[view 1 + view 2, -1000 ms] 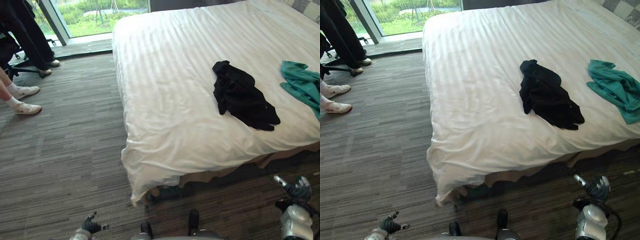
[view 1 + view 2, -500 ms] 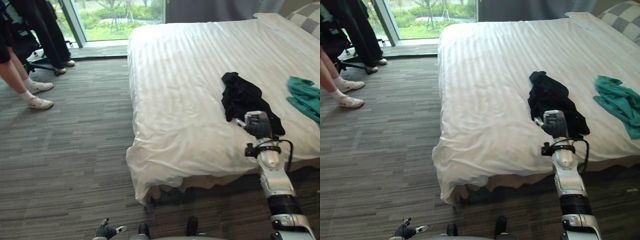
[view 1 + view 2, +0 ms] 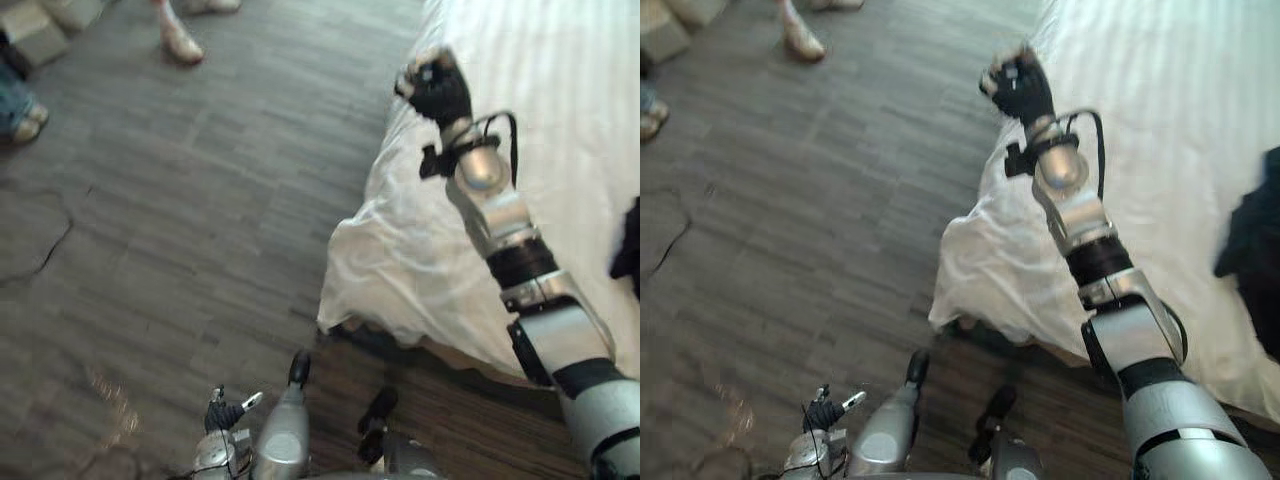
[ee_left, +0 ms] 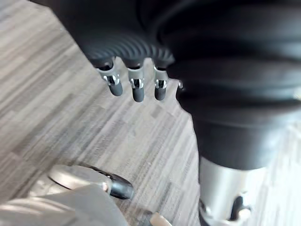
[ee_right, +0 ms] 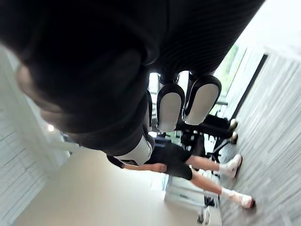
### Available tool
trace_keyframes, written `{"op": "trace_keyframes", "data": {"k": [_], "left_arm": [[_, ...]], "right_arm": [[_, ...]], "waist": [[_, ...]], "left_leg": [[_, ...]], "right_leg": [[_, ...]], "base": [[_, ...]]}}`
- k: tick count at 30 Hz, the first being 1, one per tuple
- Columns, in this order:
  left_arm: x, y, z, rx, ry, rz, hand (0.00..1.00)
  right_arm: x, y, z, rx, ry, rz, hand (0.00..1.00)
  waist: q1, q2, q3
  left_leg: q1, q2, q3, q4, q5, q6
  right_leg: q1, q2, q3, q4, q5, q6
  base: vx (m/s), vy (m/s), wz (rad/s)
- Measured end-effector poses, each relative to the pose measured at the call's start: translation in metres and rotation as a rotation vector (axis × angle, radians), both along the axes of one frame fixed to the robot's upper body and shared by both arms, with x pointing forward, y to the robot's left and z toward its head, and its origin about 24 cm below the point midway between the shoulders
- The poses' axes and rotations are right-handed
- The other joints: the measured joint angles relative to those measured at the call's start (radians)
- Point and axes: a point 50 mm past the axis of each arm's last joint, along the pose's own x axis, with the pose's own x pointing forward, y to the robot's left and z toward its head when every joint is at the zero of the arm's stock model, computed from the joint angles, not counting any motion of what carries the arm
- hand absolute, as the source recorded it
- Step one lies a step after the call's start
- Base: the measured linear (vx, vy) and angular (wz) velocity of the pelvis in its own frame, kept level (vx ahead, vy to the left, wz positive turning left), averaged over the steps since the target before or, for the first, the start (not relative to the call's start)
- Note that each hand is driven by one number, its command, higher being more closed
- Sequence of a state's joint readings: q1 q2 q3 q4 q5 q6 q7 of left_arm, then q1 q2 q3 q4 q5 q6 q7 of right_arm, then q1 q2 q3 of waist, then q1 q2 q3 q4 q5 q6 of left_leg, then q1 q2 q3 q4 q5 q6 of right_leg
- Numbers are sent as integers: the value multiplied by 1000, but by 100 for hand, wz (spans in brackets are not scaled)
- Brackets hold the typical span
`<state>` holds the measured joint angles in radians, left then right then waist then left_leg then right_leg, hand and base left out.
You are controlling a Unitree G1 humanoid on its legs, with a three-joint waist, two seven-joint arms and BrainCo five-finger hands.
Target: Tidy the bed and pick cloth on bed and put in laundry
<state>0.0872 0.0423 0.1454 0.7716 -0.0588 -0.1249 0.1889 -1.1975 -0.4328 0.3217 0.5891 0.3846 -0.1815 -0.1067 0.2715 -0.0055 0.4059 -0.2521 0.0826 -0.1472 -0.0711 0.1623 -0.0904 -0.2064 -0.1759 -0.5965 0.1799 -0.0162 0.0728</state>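
Observation:
The bed [image 3: 570, 50] with its white striped sheet fills the right side. A black cloth [image 3: 1255, 240] lies on it at the right border, partly cut off. My right arm reaches up over the bed's near left corner. Its hand [image 3: 437, 88] is raised above the sheet's edge, curled into a fist with nothing in it. The right wrist view shows those curled fingers [image 5: 170, 106] against the room beyond. My left hand [image 3: 225, 413] hangs low over the floor with straight fingers [image 4: 136, 89], holding nothing.
Grey striped carpet [image 3: 200, 200] covers the floor left of the bed. A person's foot [image 3: 180, 40] stands at the far side, and another shoe [image 3: 25, 122] at the left border. The sheet's corner [image 3: 370, 290] droops toward the floor. A standing person [image 5: 183, 162] is in the right wrist view.
The camera has swung down and to the left. My right arm has lifted from over the black cloth to the bed's left edge, its hand now a fist. The left hand stays low.

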Motion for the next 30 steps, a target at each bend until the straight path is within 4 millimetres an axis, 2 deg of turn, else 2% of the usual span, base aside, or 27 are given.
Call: {"op": "trace_keyframes", "data": {"k": [1, 2, 5, 7, 8, 10, 12, 14, 16, 18, 20, 22, 23, 24, 25, 26, 27, 28, 30], "left_arm": [[5, -2, 2, 6, -14, -16, 0], [7, -3, 3, 8, -19, -23, 0], [17, -12, 7, 8, -46, -77, 0], [30, -24, 10, 0, -71, -139, 0], [33, -27, 11, -3, -77, -153, 0], [41, -35, 14, -8, -95, -196, 0], [46, -39, 18, -8, -117, -226, 0], [51, -41, 21, -2, -140, -254, 0], [55, -46, 27, -3, -179, -284, 0], [57, -46, 29, -5, -196, -285, 0], [57, -46, 29, -6, -193, -284, 0], [55, -44, 26, -3, -175, -279, 0], [52, -38, 23, 5, -150, -265, 0], [49, -31, 19, 13, -124, -240, 0], [49, -28, 19, 15, -123, -227, 0], [48, -23, 19, 23, -109, -207, 0], [49, -19, 19, 39, -102, -209, 0], [53, -16, 20, 65, -94, -228, 0], [51, -12, 18, 78, -77, -218, 0]], "right_arm": [[1, 0, 7, 8, -11, -11, 100], [3, -1, 8, 12, -8, -22, 100], [16, -10, 10, 43, 43, -107, 100], [27, -33, 1, 70, 118, -212, 100], [29, -41, -2, 78, 138, -242, 100], [34, -71, -14, 108, 212, -341, 100], [35, -94, -23, 123, 271, -415, 100], [34, -94, -19, 137, 263, -410, 100], [33, -107, -28, 221, 284, -423, 100], [31, -110, -33, 291, 275, -399, 100], [31, -100, -51, 354, 296, -348, 100], [33, -79, -91, 366, 389, -295, 100], [29, -57, -138, 374, 505, -240, 100], [15, -35, -198, 386, 667, -192, 100], [6, -25, -223, 396, 734, -167, 100], [-18, -6, -270, 399, 878, -122, 100], [-39, 5, -302, 388, 986, -99, 100], [-73, 17, -345, 366, 1141, -86, 100], [-102, 25, -373, 318, 1245, -58, 100]], "waist": [[18, 7, 26], [23, 11, 31], [50, 55, 54], [71, 108, 81], [72, 124, 89], [73, 164, 107], [73, 176, 108], [76, 177, 107], [76, 182, 104], [74, 182, 104], [58, 182, 104], [23, 177, 106], [-10, 166, 106], [-42, 142, 106], [-55, 128, 107], [-88, 98, 105], [-97, 77, 105], [-116, 47, 102], [-137, 15, 85]], "left_leg": [[-23, -2, -17, 0, 10, -2], [-39, -3, -24, 0, 16, -4], [-120, -3, -53, 0, 40, -13], [-173, -2, -66, -1, 56, -16], [-186, -3, -71, -2, 62, -18], [-235, -2, -80, -3, 76, -22], [-277, 2, -78, -6, 93, -19], [-291, 3, -70, -6, 99, -19], [-289, -5, -64, -4, 98, -19], [-284, -12, -49, -3, 95, -17], [-263, -26, -31, 2, 88, -5], [-225, -39, -16, 7, 74, 14], [-193, -51, -5, 16, 59, 34], [-160, -62, 13, 19, 45, 45], [-148, -66, 22, 20, 39, 50], [-129, -72, 35, 22, 29, 52], [-115, -73, 48, 22, 23, 47], [-88, -74, 67, 22, 12, 47], [-53, -72, 89, 19, -2, 39]], "right_leg": [[-28, -10, -8, 35, -16, -2], [-45, -14, -12, 48, -20, -2], [-123, -21, -24, 83, -28, -13], [-183, -29, -27, 115, -32, -19], [-196, -31, -32, 121, -32, -19], [-248, -34, -33, 137, -30, -22], [-295, -31, -31, 139, -22, -32], [-314, -30, -24, 133, -18, -39], [-308, -32, -18, 119, -15, -42], [-301, -34, -7, 102, -5, -37], [-272, -33, 3, 73, 16, -26], [-216, -32, 14, 27, 43, -7], [-173, -34, 25, -4, 52, 0], [-137, -37, 42, -31, 62, 9], [-124, -38, 52, -44, 66, 5], [-101, -37, 63, -71, 77, 11], [-88, -37, 75, -86, 85, 16], [-61, -34, 90, -111, 95, 26], [-32, -28, 112, -135, 106, 25]], "base": [[-64, -40, 40], [-86, -55, 44], [-101, -53, 24], [-160, -80, 9], [-145, -73, 10], [-125, -69, 7], [-119, -81, -9], [-50, -52, -9], [-38, -42, 2], [-26, -7, -5], [3, 17, -10], [69, 34, -8], [107, 54, -17], [96, 52, -22], [98, 50, -31], [89, 41, -30], [97, 37, -39], [65, 24, -35], [43, 12, -44]]}}
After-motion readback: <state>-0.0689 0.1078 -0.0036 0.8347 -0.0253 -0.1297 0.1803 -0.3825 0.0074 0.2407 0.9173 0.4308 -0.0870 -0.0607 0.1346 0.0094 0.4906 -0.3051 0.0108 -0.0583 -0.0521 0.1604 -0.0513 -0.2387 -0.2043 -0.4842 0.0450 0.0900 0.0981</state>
